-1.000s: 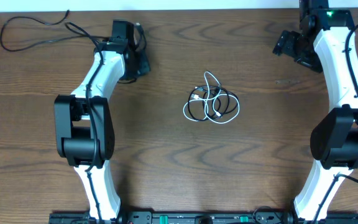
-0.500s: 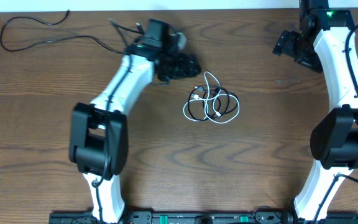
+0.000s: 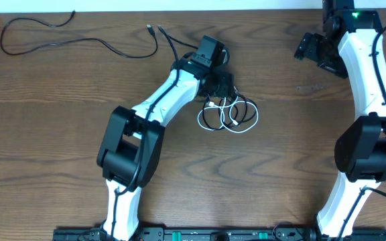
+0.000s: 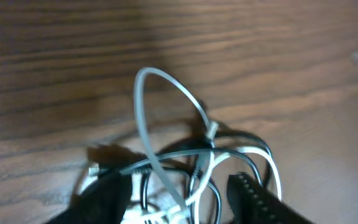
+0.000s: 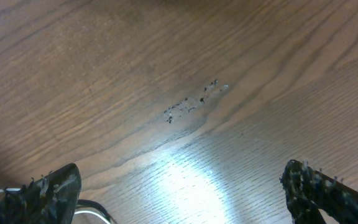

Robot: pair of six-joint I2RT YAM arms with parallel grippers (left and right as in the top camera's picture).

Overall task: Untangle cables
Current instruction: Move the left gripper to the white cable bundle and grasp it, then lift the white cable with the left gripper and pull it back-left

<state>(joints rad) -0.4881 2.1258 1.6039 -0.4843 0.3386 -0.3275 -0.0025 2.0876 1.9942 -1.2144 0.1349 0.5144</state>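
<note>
A small knot of cables (image 3: 230, 114), white and black loops wound together, lies mid-table. A separate thin black cable (image 3: 79, 41) snakes along the far left, its small plug near the back edge. My left gripper (image 3: 221, 87) hovers at the knot's far side. In the left wrist view its jaws (image 4: 179, 202) stand apart astride the knot (image 4: 197, 155), and a white loop (image 4: 145, 106) arches up ahead of them; nothing is clamped. My right gripper (image 3: 311, 48) hangs open at the far right, its fingers (image 5: 42, 193) wide over bare wood.
The wooden table's (image 3: 45, 134) back edge runs close behind both grippers. A faint scuff (image 5: 191, 102) marks the wood under the right gripper. Thicker black arm wires trail behind the left wrist (image 3: 179, 47).
The left arm has swung right from the loose black cable at the far left to the knot, and its jaws have opened. The right arm has not moved.
</note>
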